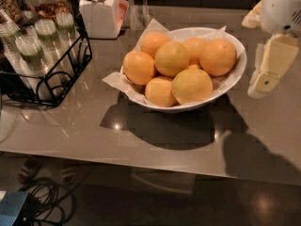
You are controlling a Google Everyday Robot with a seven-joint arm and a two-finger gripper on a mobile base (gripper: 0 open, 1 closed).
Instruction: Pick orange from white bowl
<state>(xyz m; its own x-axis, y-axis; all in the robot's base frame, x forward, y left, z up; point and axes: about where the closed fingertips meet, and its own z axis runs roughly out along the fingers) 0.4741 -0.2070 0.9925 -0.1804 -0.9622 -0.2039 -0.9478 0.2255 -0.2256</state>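
Gripper (269, 70) at the right edge of the camera view, a cream-coloured piece hanging below a white rounded arm housing (282, 6); it hangs above the table (155, 131), just beside the right rim of the white bowl (233, 76) and not touching it. Open or closed state: open. Nothing seen in its grasp. White bowl sits near the centre of the grey glossy table, lined with crinkled white paper (117, 79) that sticks out past the rim on the left and at the back. Bowl holds a heap of about seven round fruits. Orange (217, 56), deep orange and smooth, lies at the right side of the heap against the inner wall of the bowl, on the side closest to the gripper. Other fruits: one at the left (139, 67), one on top in the middle (172, 58), two at the front (191, 85), two at the back; the front-right one looks paler and more yellow. Black wire rack (61, 74) stands at the left of the table, well apart from the bowl, holding lidded cups (47, 29). White lidded jar (99, 13) stands behind, at the back left. Dark cables (47, 204) lie on the floor at the lower left.
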